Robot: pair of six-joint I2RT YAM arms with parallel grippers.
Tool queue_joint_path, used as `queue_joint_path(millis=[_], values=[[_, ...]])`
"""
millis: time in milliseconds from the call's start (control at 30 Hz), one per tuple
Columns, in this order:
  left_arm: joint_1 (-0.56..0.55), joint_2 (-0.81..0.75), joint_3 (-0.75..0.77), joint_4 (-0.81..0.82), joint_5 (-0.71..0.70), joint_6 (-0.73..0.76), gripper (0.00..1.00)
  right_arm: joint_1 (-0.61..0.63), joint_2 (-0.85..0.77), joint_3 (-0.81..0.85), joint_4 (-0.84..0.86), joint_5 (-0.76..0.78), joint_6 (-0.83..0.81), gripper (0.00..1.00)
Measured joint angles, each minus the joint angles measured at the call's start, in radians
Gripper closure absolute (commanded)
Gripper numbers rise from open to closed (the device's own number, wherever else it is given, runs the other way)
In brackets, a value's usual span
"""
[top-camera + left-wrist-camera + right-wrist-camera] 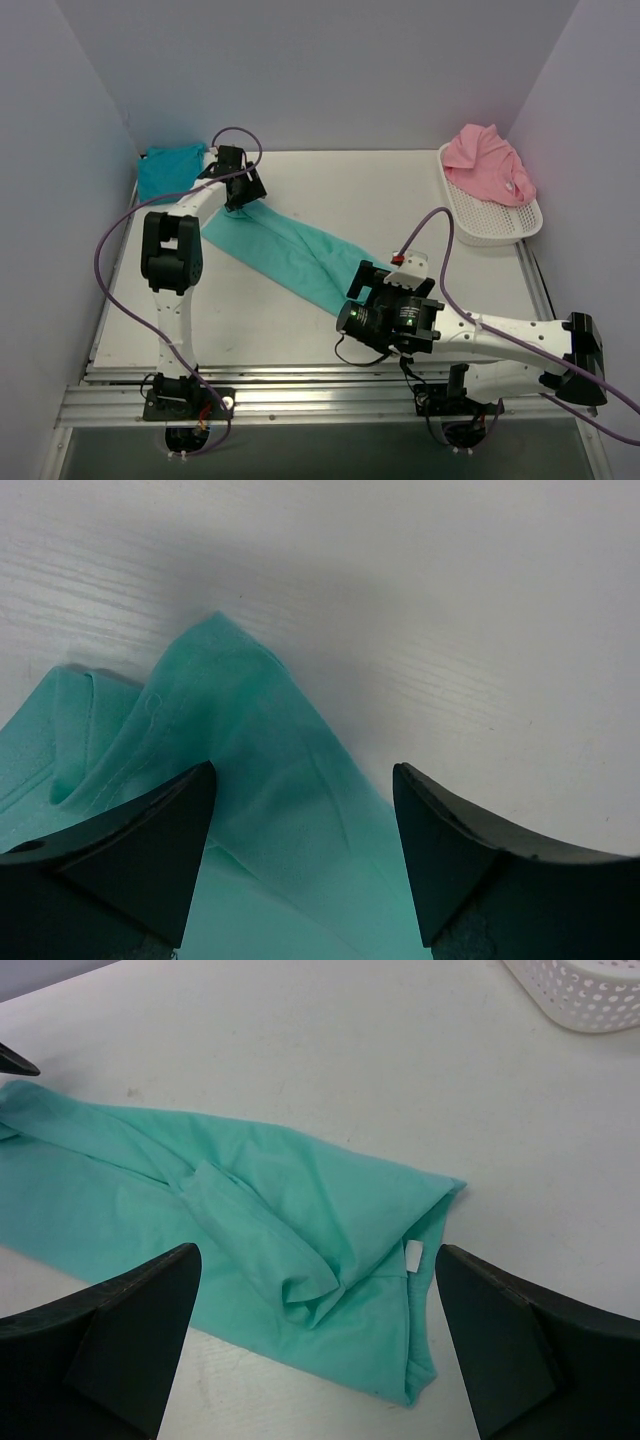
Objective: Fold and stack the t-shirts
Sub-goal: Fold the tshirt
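Your left gripper point(302, 780) stands open over the far end of the green shirt point(290, 255). Its jaws sit either side of a raised peak of cloth and pinch nothing. Your right gripper point(315, 1260) is open too, hanging above the near end with nothing in it.

The green shirt lies as a long narrow band running diagonally across the table point(350, 190), from the far left towards the near middle. The blue shirt point(168, 168) lies in the far left corner, just beyond the left gripper. The arm hides whether the two shirts touch. The pink shirt point(490, 165) is heaped in the basket point(490, 230) at the far right.

Watch these from here:

- **Snagging the peak:** It stands up between the left fingers. If you pull away sideways, a finger could catch it and drag the band out of line.
- **A shallow grip:** At the near end, a loose roll of sleeve lies on top, beside a small white tag point(413, 1253). A shallow grip there would probably take only that top layer, and the fold would open as you lift.
- **Uneven lifting:** If you raise the two ends unevenly, I'd expect the band to twist.
- **Disturbing the blue shirt:** It is close to the left gripper, so a careless sweep could rumple it.
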Motion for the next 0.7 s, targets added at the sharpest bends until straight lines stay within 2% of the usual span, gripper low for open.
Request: queue_joint_path(millis=[167,367,400,433,533,700], values=[[0.000,0.000,-0.003,-0.007,-0.005,0.000,0.21,-0.003,0.000,-0.002,0.000,0.002,0.000,0.00],[0.000,0.000,-0.003,-0.023,-0.018,0.004,0.29,-0.008,0.000,-0.007,0.001,0.008,-0.001,0.00],[0.000,0.000,-0.003,-0.027,-0.019,0.005,0.31,-0.008,0.000,-0.008,0.001,0.008,-0.001,0.00],[0.000,0.000,-0.003,-0.030,-0.019,0.004,0.39,-0.008,0.000,-0.009,0.001,0.008,-0.001,0.00],[0.000,0.000,-0.003,-0.032,-0.021,0.006,0.51,-0.008,0.000,-0.013,0.002,0.008,-0.002,0.00],[0.000,0.007,-0.003,-0.032,-0.022,0.005,0.53,-0.013,0.000,-0.020,0.004,0.008,-0.001,0.00]])
